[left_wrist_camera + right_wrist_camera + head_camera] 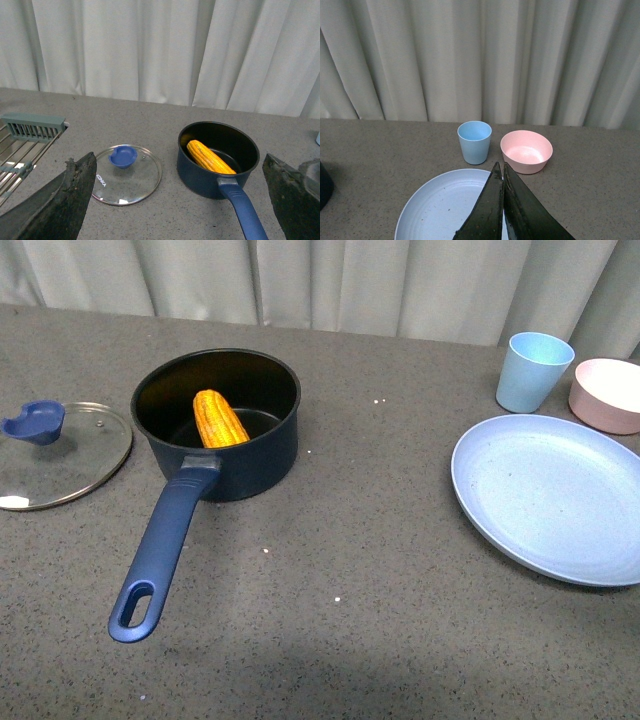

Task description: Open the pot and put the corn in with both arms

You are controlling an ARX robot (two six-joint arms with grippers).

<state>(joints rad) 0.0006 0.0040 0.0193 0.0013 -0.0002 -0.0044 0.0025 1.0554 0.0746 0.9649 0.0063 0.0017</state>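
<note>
Lying inside the open pot [216,425] near the counter's [380,620] left edge, the corn [220,419] looks delivered. Left end effector [180,200] gapes wide and empty; right end effector [503,200] is pinched closed, empty. Any careless sweep could knock the handle [160,550] or lid [60,453].

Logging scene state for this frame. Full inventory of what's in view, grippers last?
pot: 1, dark navy with black inside, left of table centre, lid off, handle toward the robot
corn: 1, yellow-orange, lying inside the pot
glass lid: 1, clear with blue knob, flat on the table left of the pot
plate: 1, pale blue, right side, bare
cup: 1, pale blue, behind the plate
bowl: 1, pink, right of the cup
rack: 1, grey-green, partly seen, beyond the lid
left gripper: black, open, holding nothing
right gripper: black, shut, over the plate
</note>
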